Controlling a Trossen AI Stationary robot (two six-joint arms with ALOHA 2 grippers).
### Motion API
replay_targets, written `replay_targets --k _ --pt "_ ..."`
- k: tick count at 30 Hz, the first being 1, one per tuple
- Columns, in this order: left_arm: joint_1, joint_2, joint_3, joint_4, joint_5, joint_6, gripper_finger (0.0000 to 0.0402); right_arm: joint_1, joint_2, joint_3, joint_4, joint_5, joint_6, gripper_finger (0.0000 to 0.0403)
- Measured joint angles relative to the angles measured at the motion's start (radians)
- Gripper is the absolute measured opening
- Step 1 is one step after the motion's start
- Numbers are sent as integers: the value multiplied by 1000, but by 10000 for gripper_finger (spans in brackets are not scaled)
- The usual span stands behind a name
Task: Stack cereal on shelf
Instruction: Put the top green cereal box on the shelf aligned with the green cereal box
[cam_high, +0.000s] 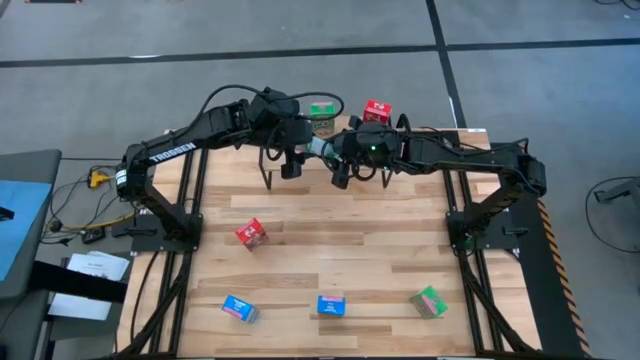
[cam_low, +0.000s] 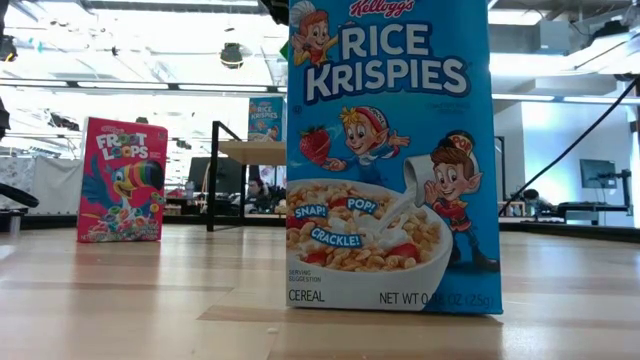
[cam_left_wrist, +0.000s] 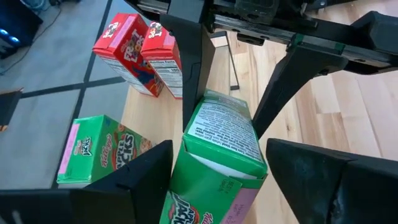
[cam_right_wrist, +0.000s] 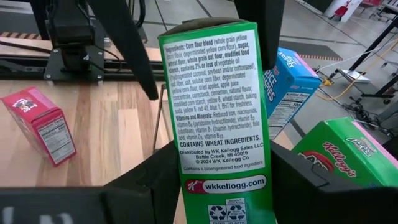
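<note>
A green cereal box (cam_left_wrist: 214, 162) hangs between my two grippers over the far middle of the table (cam_high: 318, 146). My right gripper (cam_right_wrist: 224, 168) is shut on it. My left gripper (cam_left_wrist: 217, 155) is open, one finger on each side of the box's other end with a narrow gap. The shelf (cam_low: 250, 152) stands below them. Two red boxes (cam_left_wrist: 140, 53), a green box (cam_left_wrist: 99, 155) and a blue box (cam_right_wrist: 283, 87) stand on it. My right gripper pinches the green box between its two fingers, on the two broad faces either side of the printed narrow panel (cam_right_wrist: 217, 155), near the end toward my right arm. The fingers come from the table's right, slanting slightly down. The box is lifted clear.
On the tabletop lie a red box (cam_high: 251, 233), two blue boxes (cam_high: 240, 309) (cam_high: 331, 305) and a green box (cam_high: 429, 301). The shelf's black legs (cam_high: 268, 170) stand under the arms. One blue box (cam_low: 390, 150) fills the low view.
</note>
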Motion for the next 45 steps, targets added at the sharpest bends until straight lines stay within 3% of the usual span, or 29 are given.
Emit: replay_targets --k 9,16,26,33,41,45 --pt "0 0 0 -4 -8 -35 290 0 0 0 -11 1 1 219" --pt "-4 0 0 -1 -168 58 328 -2 0 0 -31 5 30 219" --pt "-3 -21 0 -11 -251 87 332 -16 -1 1 -70 5 114 219" --pt "-1 -52 2 -44 -393 41 332 -13 -1 -12 -96 0 169 219" --pt "14 -56 2 -177 -383 17 332 20 -7 -65 -101 1 227 219" --pt "13 -56 1 -224 -282 7 332 52 -31 -98 -94 1 266 219"
